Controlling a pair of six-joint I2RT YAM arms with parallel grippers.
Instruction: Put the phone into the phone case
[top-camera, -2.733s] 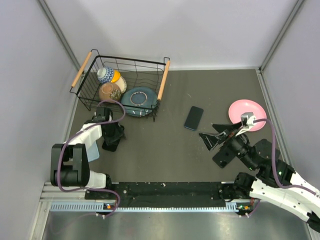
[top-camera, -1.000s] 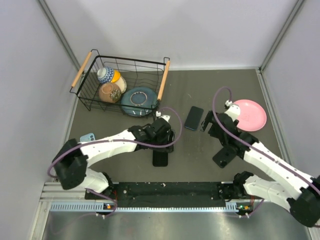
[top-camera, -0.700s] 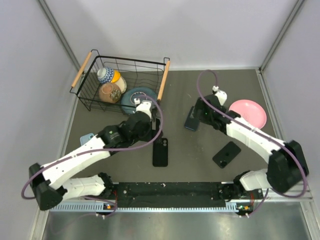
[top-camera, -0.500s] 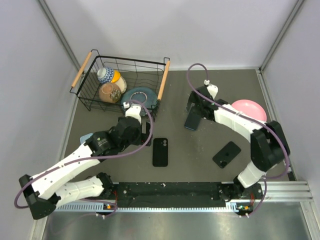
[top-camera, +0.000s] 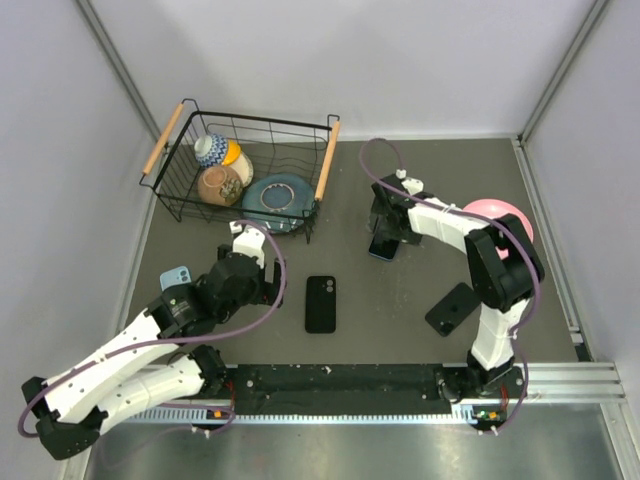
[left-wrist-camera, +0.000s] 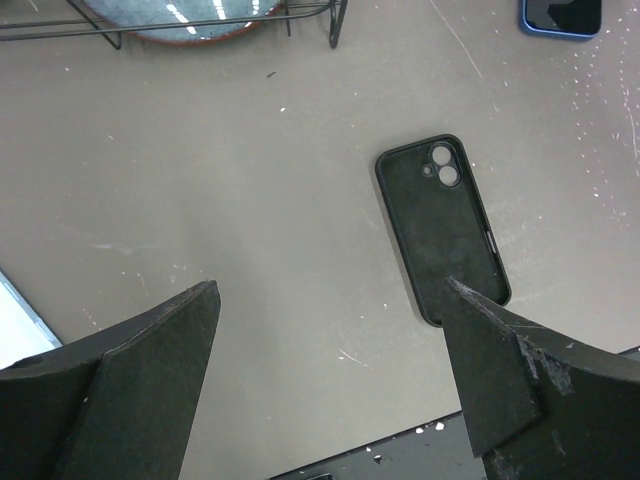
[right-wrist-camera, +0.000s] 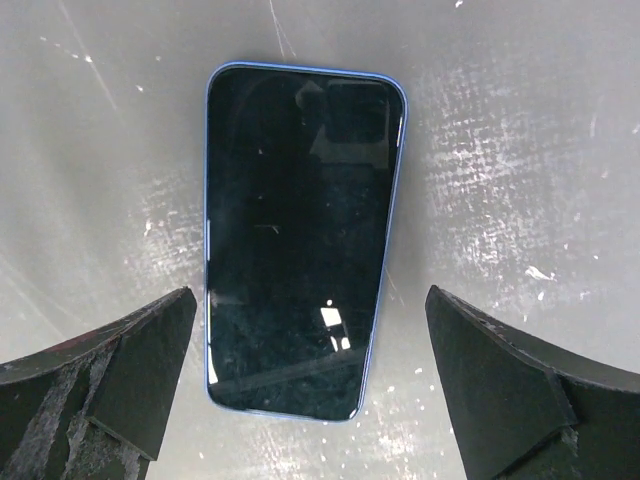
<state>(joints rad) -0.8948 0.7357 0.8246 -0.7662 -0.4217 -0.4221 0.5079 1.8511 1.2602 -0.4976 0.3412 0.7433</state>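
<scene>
Two open grippers hang over two separate things, and the next move turns on the gap between those things. On the left, the left gripper (left-wrist-camera: 328, 290) has its jaws spread wide and holds nothing. It hovers above the table (left-wrist-camera: 250, 200), with the black phone case (left-wrist-camera: 440, 230) just off to its right. The case lies flat and alone near the middle of the table, hollow side up with its camera cut-out showing. Its long axis runs roughly away from the arm bases.

Right of the case and farther from the bases lies the blue-edged phone (right-wrist-camera: 300, 240), flat and screen up. The right gripper (right-wrist-camera: 308, 295) sits directly over it, jaws apart, one finger outside each long edge. The phone's long axis therefore crosses the closing line, and a squeeze would take it by its width. The right arm is plainly the nearer one. From the phone, the case lies leftward and toward the bases, its long axis nearly parallel to the phone's.

At far left, a light blue slab (top-camera: 173, 276) is half covered by the left arm. One left finger hides the case's near corner. From above, the right gripper covers the phone's far end, and its height above the table cannot be judged. Whether the dark slab (top-camera: 453, 308) farther right is a phone or a case is unclear.
</scene>
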